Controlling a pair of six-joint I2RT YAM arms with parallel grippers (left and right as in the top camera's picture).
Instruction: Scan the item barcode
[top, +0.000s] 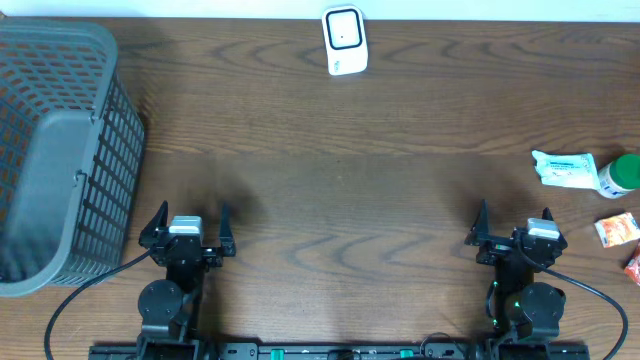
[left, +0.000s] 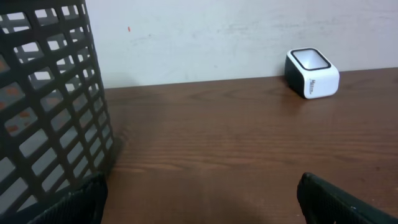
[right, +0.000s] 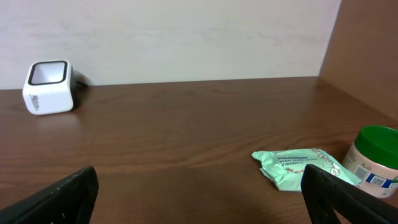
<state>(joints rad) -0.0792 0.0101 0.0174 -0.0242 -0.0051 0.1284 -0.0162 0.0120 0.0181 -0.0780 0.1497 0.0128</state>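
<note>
Near edge: left pincer (top: 194, 213) and right pincer (top: 514, 213) both sit low over the dark brown wood-grain tabletop (top: 340, 200). Both are spread fully wide with nothing between the jaws. In the wrist views only black fingertips (left: 339, 202) show at the bottom corners, clear of every object.

Left of the left pincer: grey plastic lattice basket (top: 110, 130), upright, open top, running from the near edge to the far left corner. From overhead its inside shows grey wall and shadow. In the left wrist view faint orange specks show through the lattice, too blurred to tell what they are. A black cable curves by the basket's near corner.

Right side, slightly beyond the right pincer: orange-red small sachet (top: 617, 229), and a second red sachet (top: 634, 265) cut off by the frame edge. A bit farther lies a mint-green flat plastic packet (top: 565, 168), crinkled and printed on top. Just right of it, touching or nearly so, is a white round jar with a green lid (top: 622, 175). Its label has a blue patch and small print, and the jar's pose is unclear. All are well apart from the pincers. No barcode is legible.

Far edge, near centre: white box-shaped barcode scanner (top: 345, 40) with a dark-framed window, on the tabletop against the off-white wall (left: 217, 31).

A brown panel (right: 367, 50) closes the right side.
</note>
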